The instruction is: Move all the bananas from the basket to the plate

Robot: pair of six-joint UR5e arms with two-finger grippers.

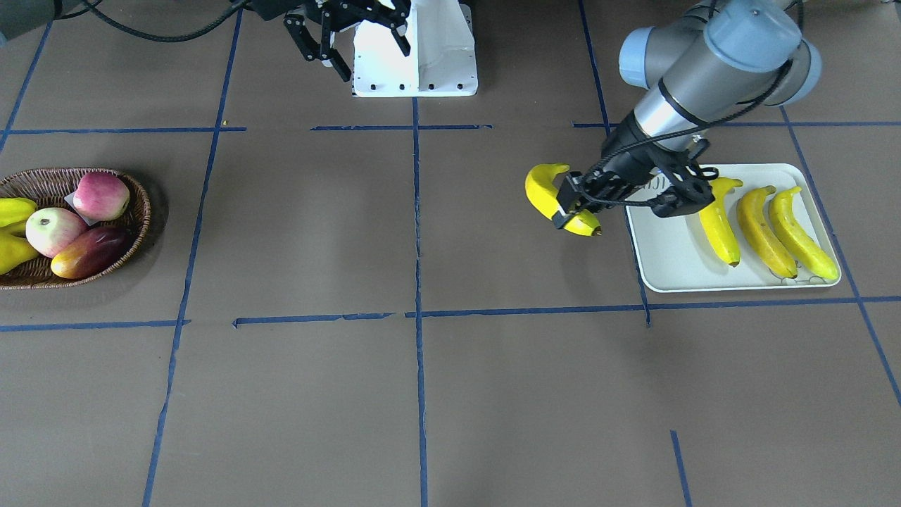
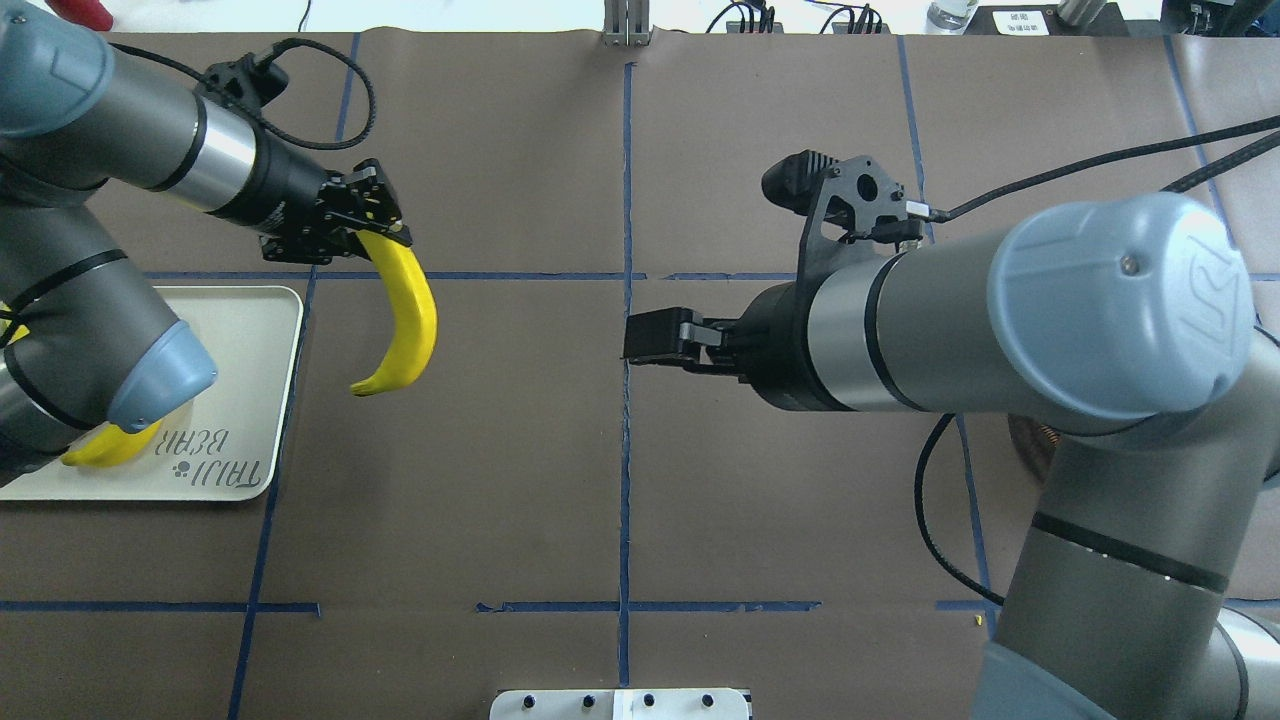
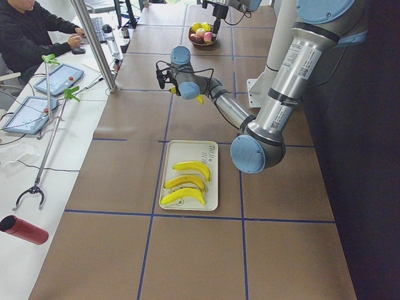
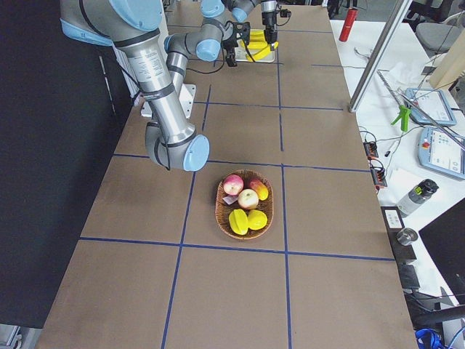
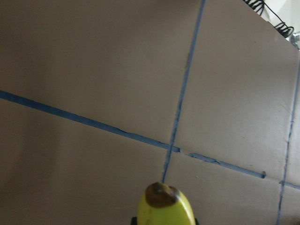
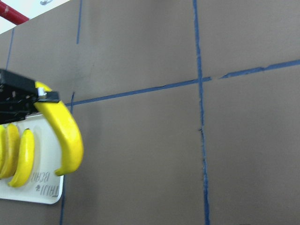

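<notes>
— Why is the banana (image 1: 540, 193) pinched at one end?
— My guess is that it lets the long body hang free, ready to be laid flat. The left gripper (image 1: 574, 204) is clamped on it above the table (image 1: 422, 394), just beside the plate (image 1: 669, 257). The plate is bare on that side, and three bananas (image 1: 757, 229) lie side by side further right
— And the right gripper (image 2: 634, 338)?
— It holds nothing and is well apart from both. The front-facing view shows its jaws spread; overhead it is only a dark block
— What else differs between views?
— Overhead, the left arm (image 2: 120, 130) hides most of the plate. The front view shows the basket (image 1: 141, 211) at far left: apples (image 1: 55, 231), a mango (image 1: 91, 252), stubby yellow fruit (image 1: 10, 253), no long banana
</notes>
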